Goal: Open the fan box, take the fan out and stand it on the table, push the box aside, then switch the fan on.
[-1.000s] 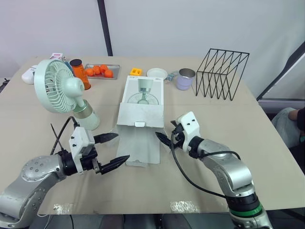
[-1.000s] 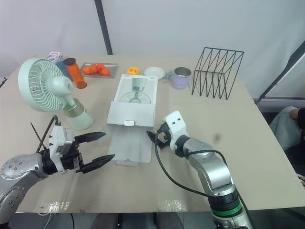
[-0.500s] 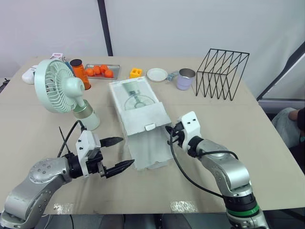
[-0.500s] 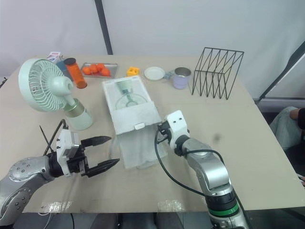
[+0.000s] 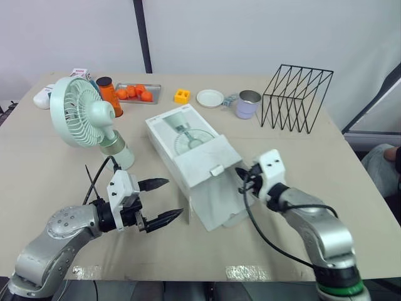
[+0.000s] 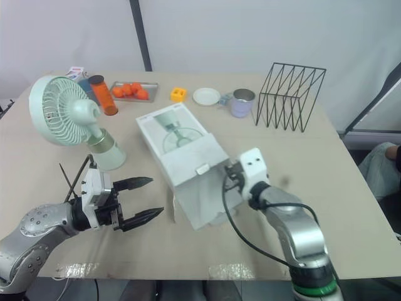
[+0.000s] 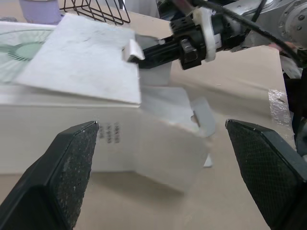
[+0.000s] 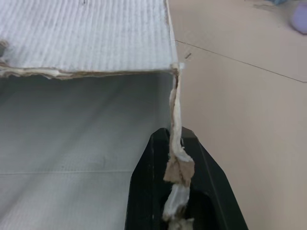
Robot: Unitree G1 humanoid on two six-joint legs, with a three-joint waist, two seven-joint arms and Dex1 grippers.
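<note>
Fan box (image 5: 188,141), one, white card with a pale green picture of a fan printed on its top face, lies at a slant across the middle of the table (image 5: 326,163), its open end towards the robot. The tuck flap with its small tab sits over that end, and the mouth below it gapes, with a loose lower flap spread on the tabletop. The fan (image 5: 84,119), one, pale green with a round grille on a short tapered base, stands upright on the table to the robot's left of the box, close beside its far corner but apart from it. The right gripper (image 5: 241,177) is at the box's open end on the right side, its two black fingers closed narrowly on the torn edge of a side flap; the right wrist view shows the frayed card pinched between them. The left gripper (image 5: 175,196) is spread wide, nothing in it, its fingertips pointing at the near left side of the box and just short of touching. Along the far edge: one orange bottle (image 5: 108,94) with a dark cap, one metal tray (image 5: 152,87) with about four orange pieces, one yellow block (image 5: 182,96), one white dish (image 5: 210,98), one lavender cup (image 5: 247,103), one black wire rack (image 5: 297,97). All stand apart from the box, the yellow block and white dish close to its far end.
</note>
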